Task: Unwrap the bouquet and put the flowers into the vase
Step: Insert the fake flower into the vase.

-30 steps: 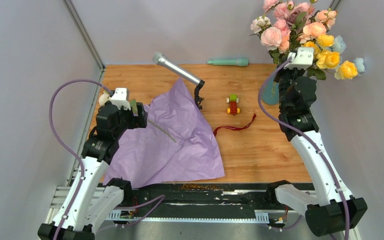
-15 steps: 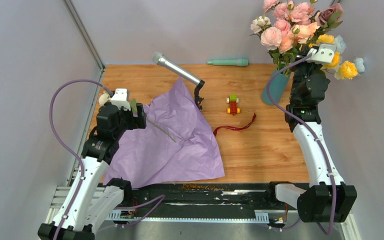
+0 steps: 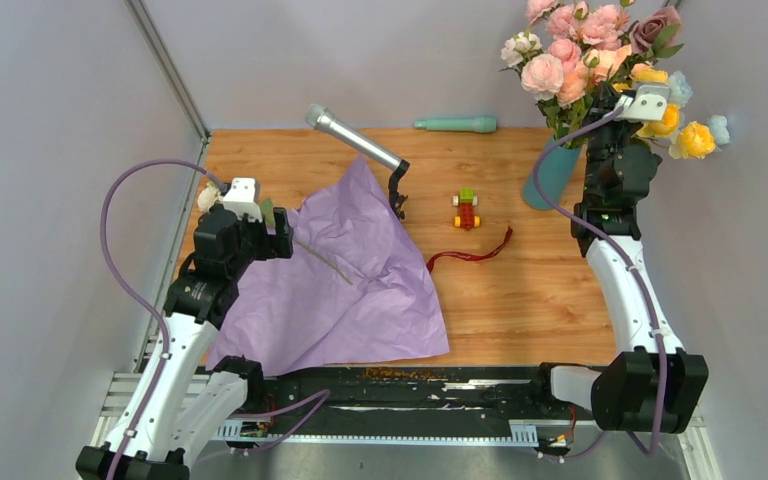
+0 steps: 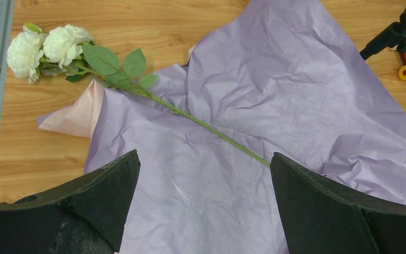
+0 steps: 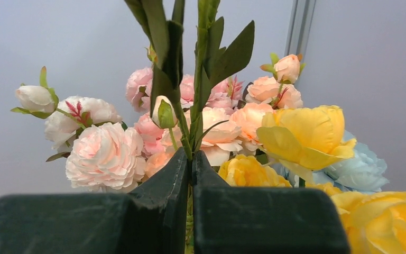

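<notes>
The right fingers [image 5: 180, 174] are clamped on a stem [image 5: 182, 121] among the flowers [image 3: 570, 60] bunched over the vase [image 3: 550, 178] at the desk's far right corner. It is best lowered straight and released only once seated. The left fingers [image 4: 105, 196], wide apart, hover over a cream rose [image 4: 47, 45] lying on the paper [image 4: 296, 79] near the left edge.

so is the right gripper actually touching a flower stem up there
Touching. The right wrist view shows the right gripper shut on a green stem, which is pinched between its two fingers with no gap.
</notes>
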Controlling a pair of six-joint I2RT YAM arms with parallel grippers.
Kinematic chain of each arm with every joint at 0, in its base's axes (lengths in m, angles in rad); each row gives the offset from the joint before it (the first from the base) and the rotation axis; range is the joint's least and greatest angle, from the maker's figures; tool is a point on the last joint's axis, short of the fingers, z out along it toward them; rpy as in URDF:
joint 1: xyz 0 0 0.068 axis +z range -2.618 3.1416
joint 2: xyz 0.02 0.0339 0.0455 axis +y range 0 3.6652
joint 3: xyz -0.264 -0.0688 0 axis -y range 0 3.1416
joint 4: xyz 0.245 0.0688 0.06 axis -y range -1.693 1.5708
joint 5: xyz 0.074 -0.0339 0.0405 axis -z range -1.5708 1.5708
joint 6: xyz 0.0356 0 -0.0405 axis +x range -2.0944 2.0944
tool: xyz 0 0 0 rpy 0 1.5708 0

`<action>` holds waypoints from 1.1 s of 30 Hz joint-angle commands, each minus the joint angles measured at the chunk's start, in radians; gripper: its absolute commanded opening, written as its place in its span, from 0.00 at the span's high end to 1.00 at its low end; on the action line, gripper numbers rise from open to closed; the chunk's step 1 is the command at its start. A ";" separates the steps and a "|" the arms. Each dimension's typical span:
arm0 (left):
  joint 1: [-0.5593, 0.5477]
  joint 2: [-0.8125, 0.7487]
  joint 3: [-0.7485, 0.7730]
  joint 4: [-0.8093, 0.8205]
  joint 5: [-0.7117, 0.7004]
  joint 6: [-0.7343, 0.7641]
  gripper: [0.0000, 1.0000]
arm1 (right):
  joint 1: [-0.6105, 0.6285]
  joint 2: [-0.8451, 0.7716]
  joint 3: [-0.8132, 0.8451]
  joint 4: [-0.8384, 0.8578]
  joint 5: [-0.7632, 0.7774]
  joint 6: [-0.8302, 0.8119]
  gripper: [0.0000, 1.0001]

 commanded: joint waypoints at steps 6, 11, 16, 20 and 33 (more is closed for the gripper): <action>0.005 0.004 -0.002 0.020 0.015 0.017 0.00 | -0.029 0.016 -0.024 0.102 -0.067 0.063 1.00; 0.005 0.006 -0.002 0.019 0.021 0.017 0.00 | -0.053 0.044 -0.024 0.110 -0.100 0.074 1.00; 0.006 0.007 -0.002 0.021 0.024 0.018 0.00 | -0.075 0.063 -0.033 0.107 -0.118 0.093 1.00; 0.005 0.010 -0.002 0.020 0.024 0.018 0.00 | -0.083 0.091 -0.027 0.090 -0.163 0.090 1.00; 0.005 0.020 -0.001 0.018 0.030 0.017 0.00 | -0.092 0.153 -0.032 0.062 -0.181 0.070 1.00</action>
